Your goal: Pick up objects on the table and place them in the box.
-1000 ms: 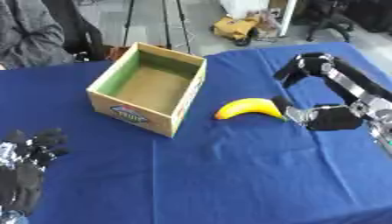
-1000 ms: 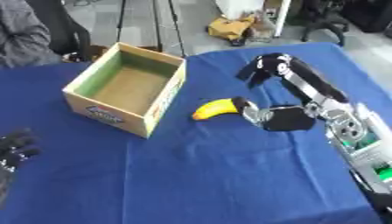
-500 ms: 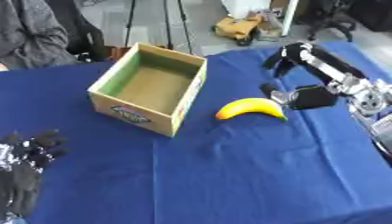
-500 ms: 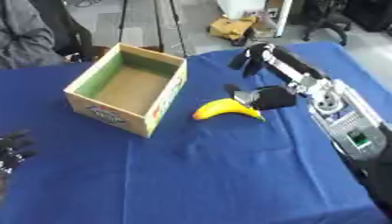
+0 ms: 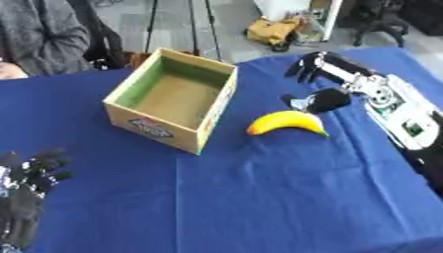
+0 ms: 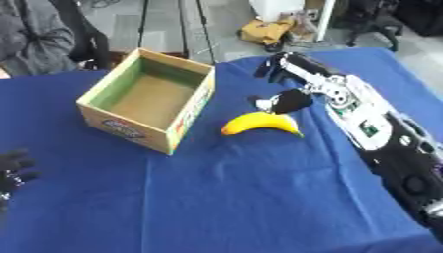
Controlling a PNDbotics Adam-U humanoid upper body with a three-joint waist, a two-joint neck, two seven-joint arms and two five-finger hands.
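A yellow banana lies on the blue tablecloth, just right of an open cardboard box with green inner walls and nothing inside. My right hand hovers just behind and to the right of the banana. Its thumb points left, behind the banana, its fingers hang relaxed further back, and it holds nothing. My left hand hovers open at the lower left corner, fingers up.
The table's far edge runs just behind the box. Beyond it a person in grey sits at the far left, and tripod legs and a yellow bag stand on the floor.
My right hand has swung left and away from me, from the banana's right side to just behind it. The banana, the box and my left hand have stayed put.
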